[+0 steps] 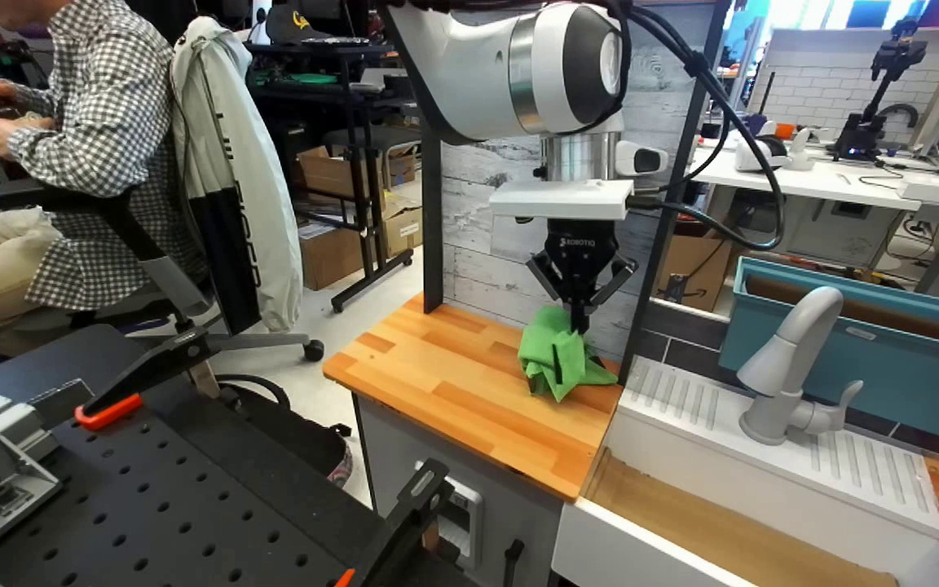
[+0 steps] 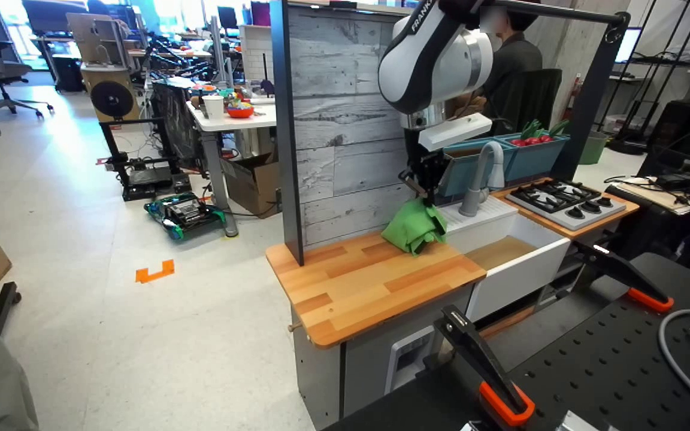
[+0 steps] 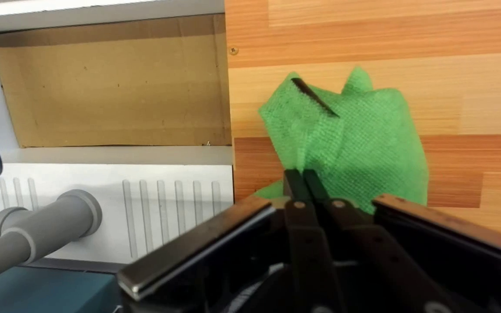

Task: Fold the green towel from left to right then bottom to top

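The green towel (image 1: 555, 359) is a rumpled, bunched lime-green cloth on the wooden counter (image 1: 453, 391), near its back edge on the sink side. It also shows in an exterior view (image 2: 412, 230) and in the wrist view (image 3: 376, 139), with a dark slit or mark near one corner. My gripper (image 1: 579, 319) points down at the towel; its two fingers (image 3: 302, 174) are pressed together, with a pinched fold of towel running into their tips. The gathered part of the towel stands up toward the fingers, while the lower part rests on the counter. The gripper hides part of the towel.
A grey-white plank wall (image 2: 345, 120) stands behind the counter. Beside the towel is a white sink (image 1: 649, 530) with a ridged ledge and a grey faucet (image 1: 795, 367). A teal planter box (image 1: 885, 367) sits behind the faucet. A stove (image 2: 566, 203) is beyond the sink.
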